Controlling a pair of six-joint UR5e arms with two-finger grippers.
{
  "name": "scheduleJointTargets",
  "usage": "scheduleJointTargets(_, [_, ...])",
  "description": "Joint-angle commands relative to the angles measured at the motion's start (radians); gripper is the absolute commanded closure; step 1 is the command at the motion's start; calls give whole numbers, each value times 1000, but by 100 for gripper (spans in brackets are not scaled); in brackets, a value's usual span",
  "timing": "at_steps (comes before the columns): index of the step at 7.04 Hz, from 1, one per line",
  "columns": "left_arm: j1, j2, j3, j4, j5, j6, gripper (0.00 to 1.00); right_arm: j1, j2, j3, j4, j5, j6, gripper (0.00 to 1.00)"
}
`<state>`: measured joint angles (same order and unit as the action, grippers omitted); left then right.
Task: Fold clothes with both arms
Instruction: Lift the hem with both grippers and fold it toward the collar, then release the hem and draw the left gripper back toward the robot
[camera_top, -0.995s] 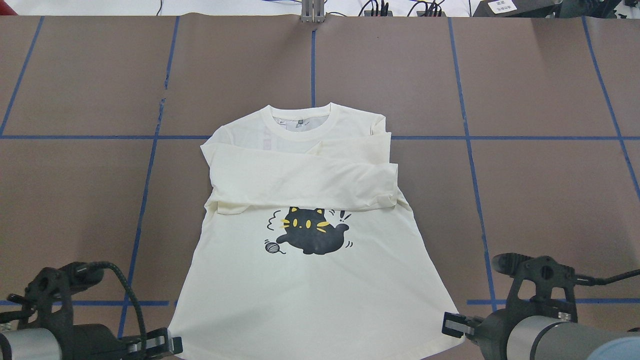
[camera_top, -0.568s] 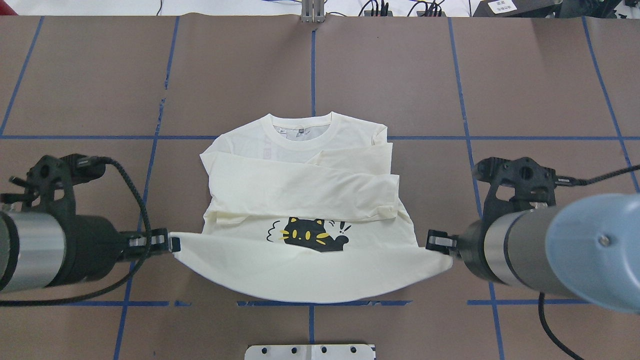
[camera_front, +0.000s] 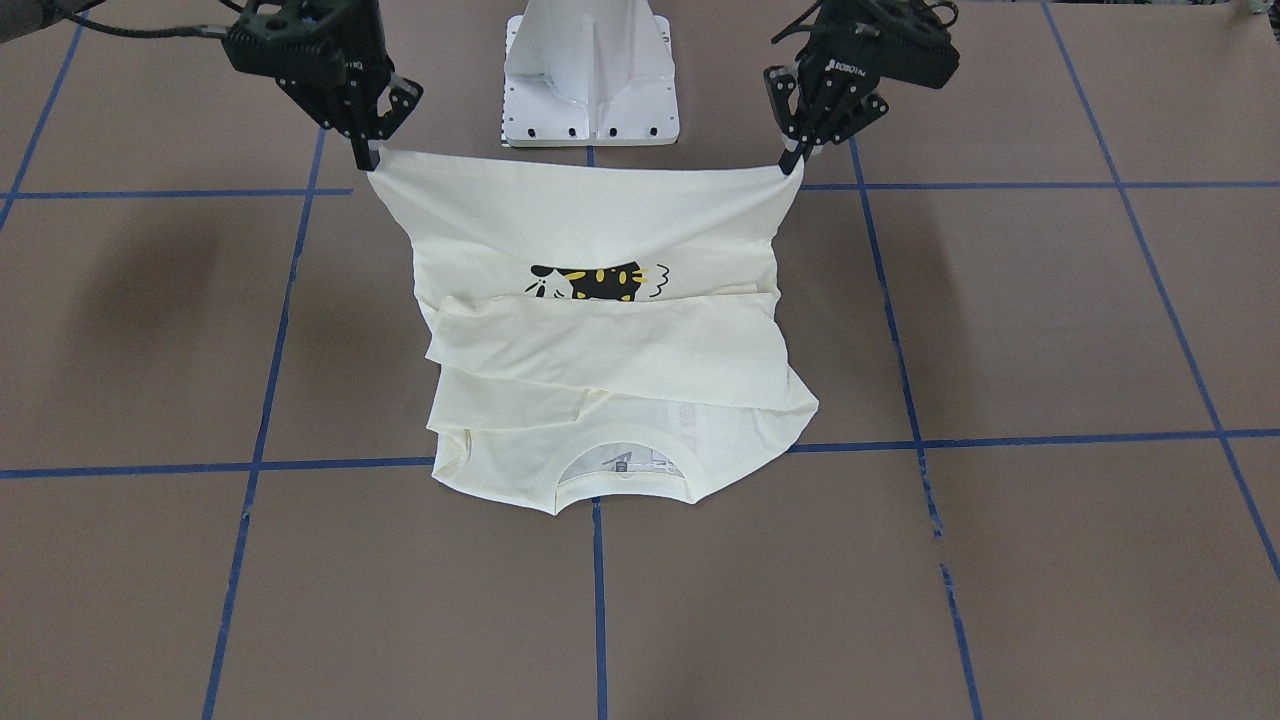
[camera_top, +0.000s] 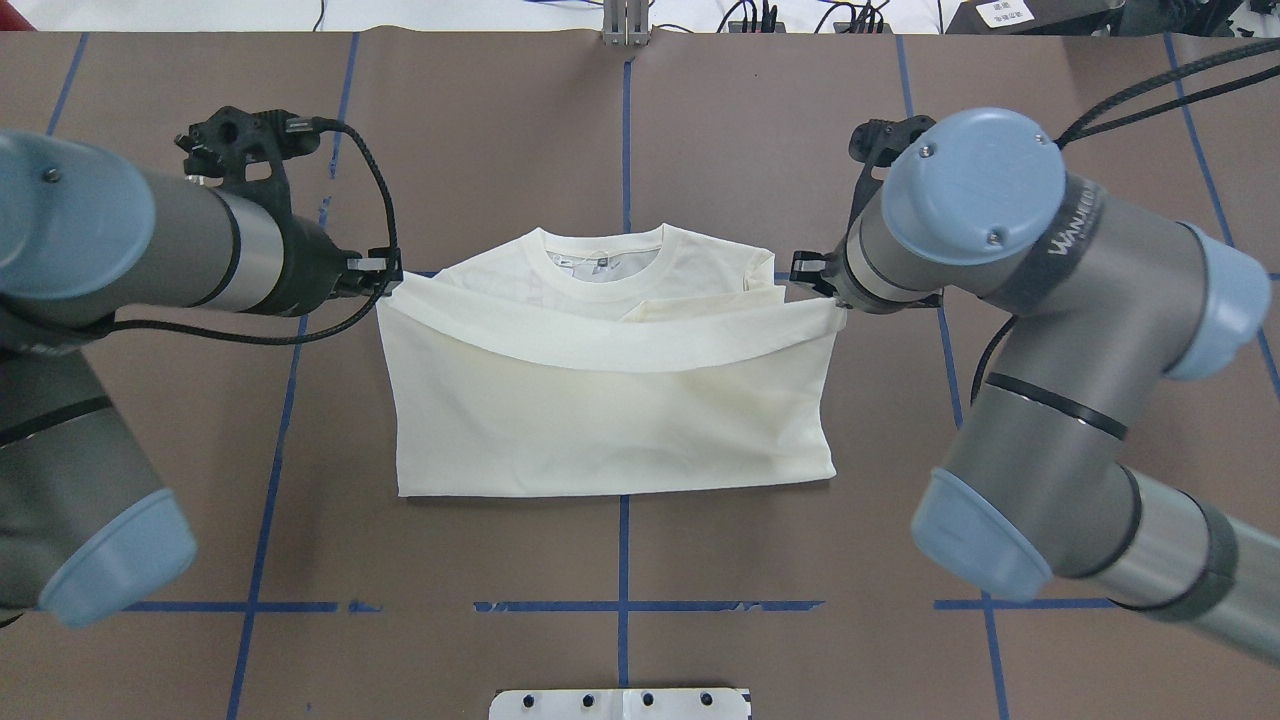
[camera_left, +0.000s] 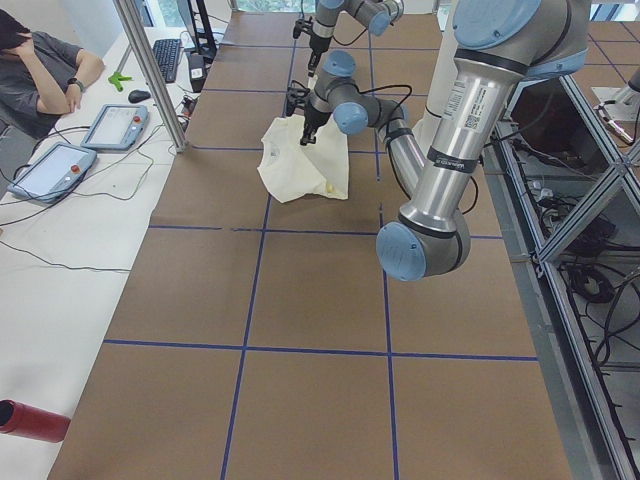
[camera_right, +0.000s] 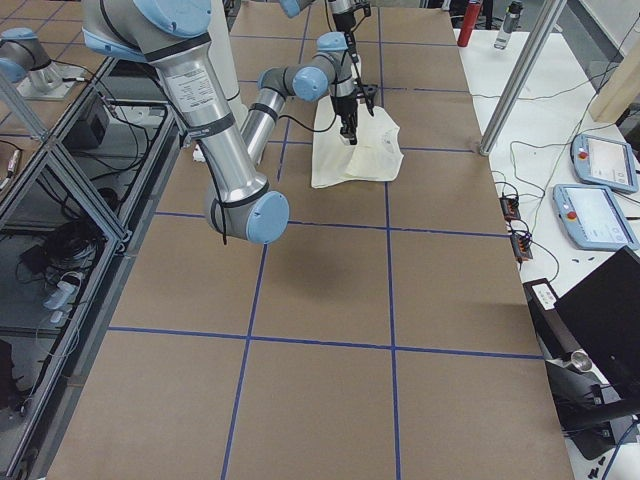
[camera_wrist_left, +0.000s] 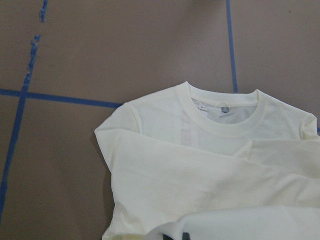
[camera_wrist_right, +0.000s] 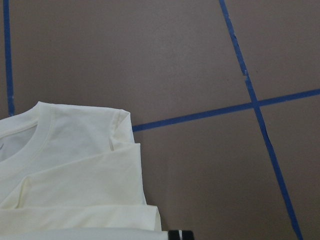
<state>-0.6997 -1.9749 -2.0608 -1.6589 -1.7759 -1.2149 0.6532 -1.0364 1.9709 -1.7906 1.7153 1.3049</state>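
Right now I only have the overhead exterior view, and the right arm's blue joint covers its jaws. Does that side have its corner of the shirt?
Observer: Yes. From the front, the right gripper is shut on its corner of the T-shirt, and the left gripper on the other.
Operator: Is the hem down on the shirt?
Observer: No. The hem is held up in the air, and the front view shows the cat print uncovered beneath it.
Operator: And the sleeves under there?
Observer: From the front, the sleeves lie folded across the chest, between print and collar.
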Motion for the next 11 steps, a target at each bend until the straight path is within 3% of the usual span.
scheduleJointTargets(1, [-43, -73, 234, -89, 16, 47, 100, 22, 127, -291, 169, -5, -7, 100])
scheduleJointTargets(2, [-41, -74, 317, -173, 39, 48, 100, 22, 165, -370, 174, -9, -7, 100])
scheduleJointTargets(4, [-35, -142, 495, -203, 91, 48, 100, 20, 157, -490, 300, -14, -6, 100])
scheduleJointTargets(6, [-24, -133, 534, -269, 99, 46, 100, 40, 154, -517, 342, -16, -32, 100])
scheduleJointTargets(9, [-23, -133, 531, -271, 98, 46, 100, 59, 148, -517, 342, -14, -33, 100])
scheduleJointTargets(10, [-21, -134, 530, -271, 98, 46, 100, 51, 147, -523, 342, -17, -21, 80])
scheduleJointTargets(11, [-20, -130, 525, -274, 99, 52, 23, 40, 150, -527, 346, -46, -18, 1])
